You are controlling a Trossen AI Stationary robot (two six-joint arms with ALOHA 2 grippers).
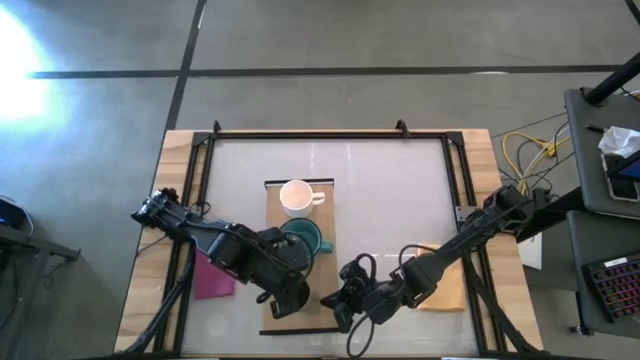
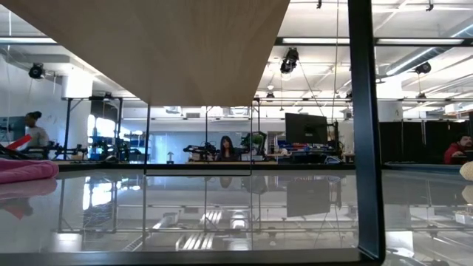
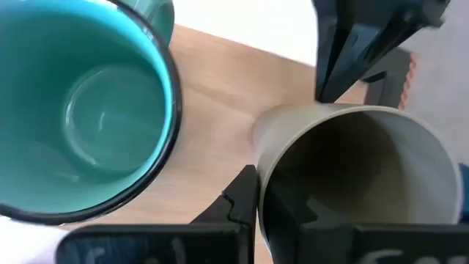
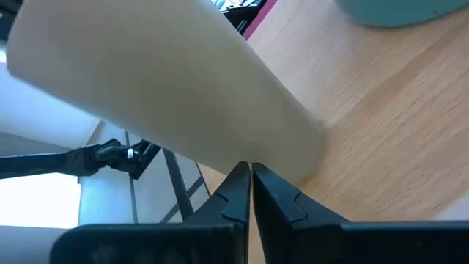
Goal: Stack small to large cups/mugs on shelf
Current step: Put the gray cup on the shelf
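The small cream cup is over the near part of the light-wood shelf, beside the teal mug. In the high view both grippers hide it. My left gripper is shut on the cup. My right gripper is shut, its tips at the cup's outer wall. The teal mug stands upright mid-shelf. The white mug stands upright at the far end. In the low view the shelf's underside shows. My left gripper pinches the cup's wall at the rim, one finger outside and one inside the hollow. The cup is tilted; I cannot tell whether its base rests on the shelf. My right gripper's shut fingertips meet the cup's outer side wall from the table's right.
A pink cloth lies left of the shelf and a tan cloth lies to its right under the right arm. A dark frame borders the glossy table. The two grippers sit close together at the shelf's near end.
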